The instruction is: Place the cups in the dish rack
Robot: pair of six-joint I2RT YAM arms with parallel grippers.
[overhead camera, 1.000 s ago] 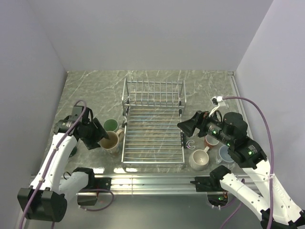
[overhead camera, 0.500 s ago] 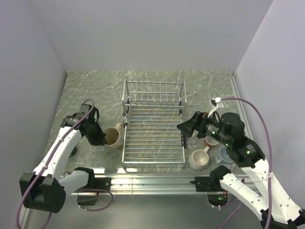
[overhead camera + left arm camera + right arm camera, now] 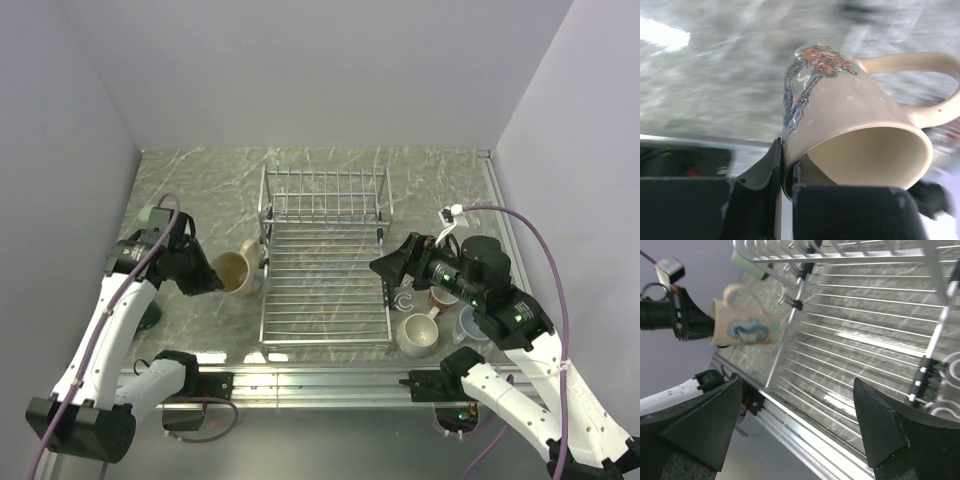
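Observation:
My left gripper is shut on the rim of the tan cup, one finger inside and one outside. The cup has a blue and red pattern, hangs tipped on its side off the table, and sits just left of the silver wire dish rack. It also shows in the right wrist view as the tan cup. My right gripper hangs open over the rack near its right side, holding nothing. A cream-white cup, a salmon-red cup and a pale blue cup stand on the table right of the rack.
The rack's upright slotted section stands at its far end. A metal rail runs along the table's near edge. Grey walls close in both sides. A pale green edge shows beyond the held cup.
My left gripper shut on the tan cup's rim, lifted it off the table and tipped it sideways by the rack's left edge. The right arm has hardly moved.

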